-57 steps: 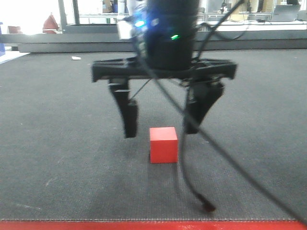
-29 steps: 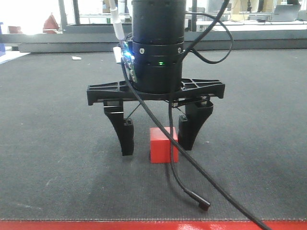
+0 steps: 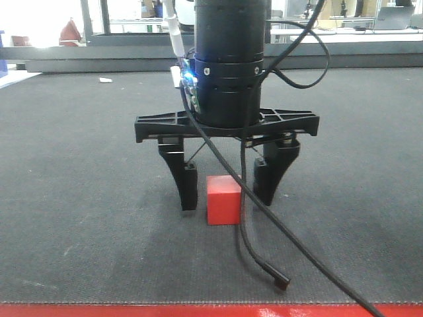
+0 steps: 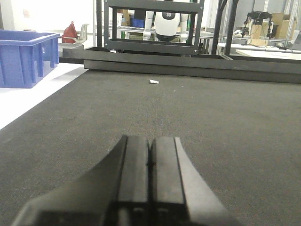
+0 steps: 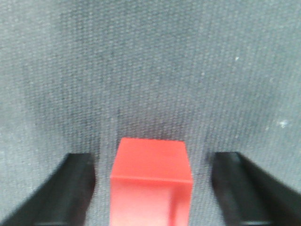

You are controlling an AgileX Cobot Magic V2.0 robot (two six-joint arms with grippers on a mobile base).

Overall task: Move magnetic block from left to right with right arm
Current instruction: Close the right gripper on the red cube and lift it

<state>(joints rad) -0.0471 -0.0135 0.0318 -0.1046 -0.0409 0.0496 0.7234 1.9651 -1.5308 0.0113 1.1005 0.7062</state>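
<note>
The task had barely begun: the magnetic block sat on the dark matted worktop, towards its front edge and about midway along it, not yet lifted, with none of the carry to the right done. The right claw stood low over it, jaws partly open and straddling the cube, one finger on each side. The right wrist view showed bare mat between each finger and the red faces, so it gripped nothing. What was left, as I judged it, was closing, lifting, carrying rightward and releasing. The left claw was pressed shut and empty, with only bare mat ahead of it.
</note>
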